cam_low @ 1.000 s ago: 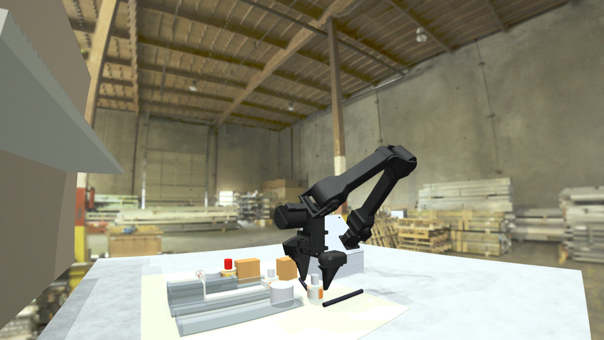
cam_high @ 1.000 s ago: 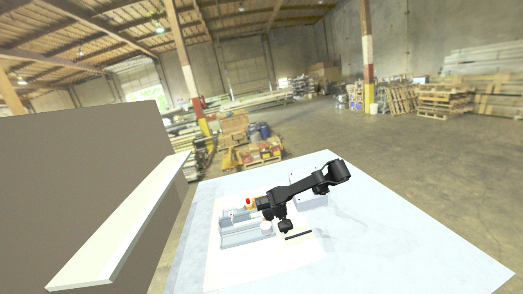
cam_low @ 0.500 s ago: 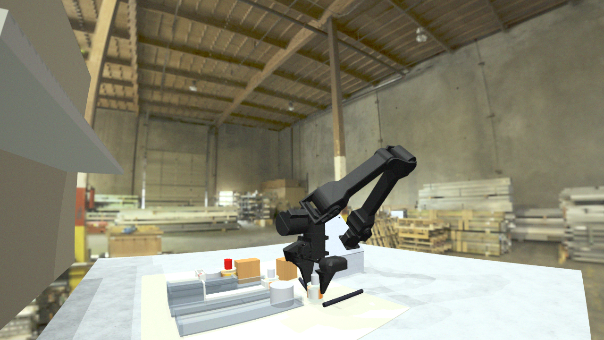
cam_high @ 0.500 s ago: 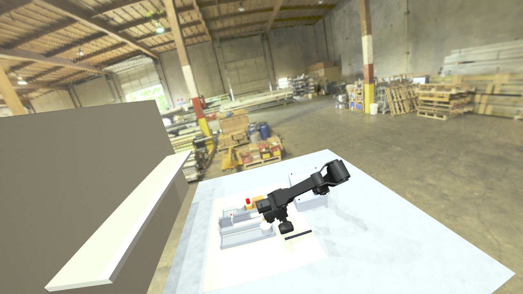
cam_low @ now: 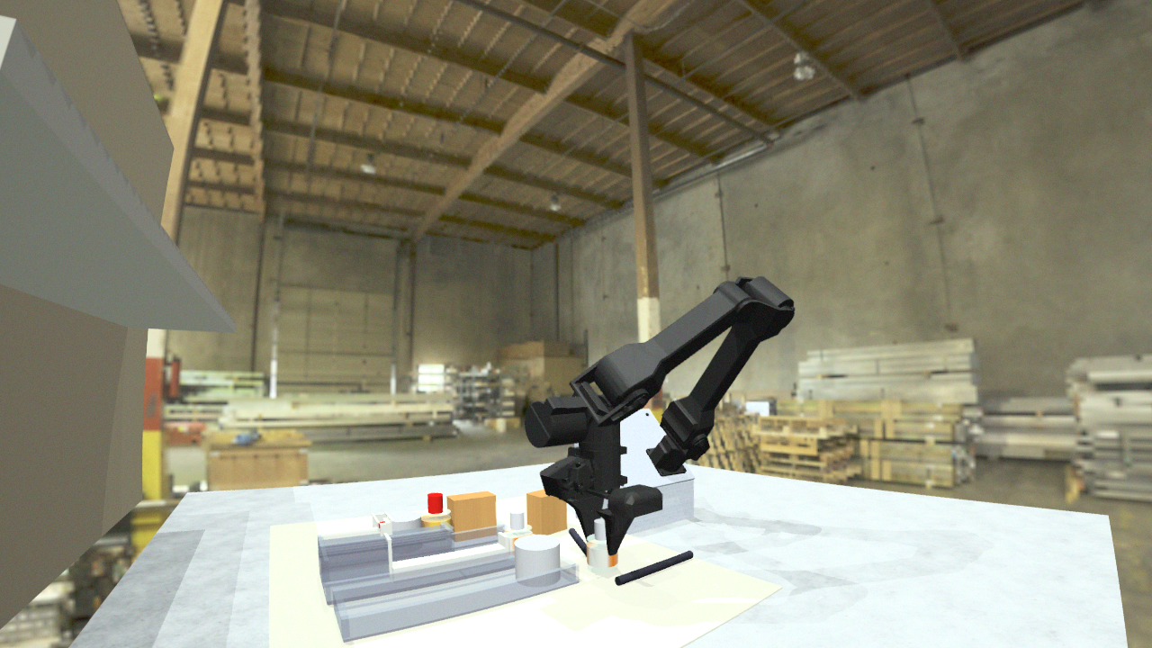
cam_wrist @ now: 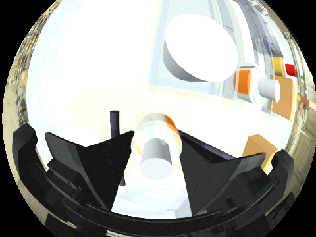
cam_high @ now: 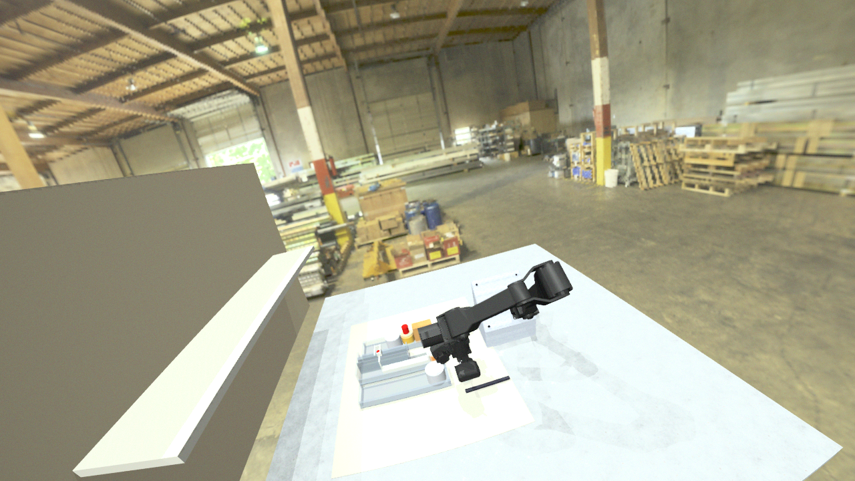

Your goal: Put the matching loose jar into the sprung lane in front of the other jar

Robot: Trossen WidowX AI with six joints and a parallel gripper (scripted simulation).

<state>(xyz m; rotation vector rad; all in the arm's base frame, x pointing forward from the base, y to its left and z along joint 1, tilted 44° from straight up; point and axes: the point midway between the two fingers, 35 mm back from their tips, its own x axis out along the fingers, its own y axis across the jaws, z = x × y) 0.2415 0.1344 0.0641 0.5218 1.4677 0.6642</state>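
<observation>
My arm (cam_low: 692, 338) reaches out from its base, elbow high, forearm sloping down toward the wrist (cam_low: 591, 451). The tool (cam_low: 599, 541) points nearly straight down, close above the tabletop (cam_low: 886, 563). In the wrist view its two dark fingers are pressed against either side of a small jar (cam_wrist: 155, 142), clamped on it.

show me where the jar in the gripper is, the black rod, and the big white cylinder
Jar in the gripper (cam_wrist: 155, 158): wrist view, on its grey cap.
Black rod (cam_low: 653, 567): exterior view, mid-length.
Big white cylinder (cam_wrist: 203, 47): wrist view, on its flat top.
</observation>
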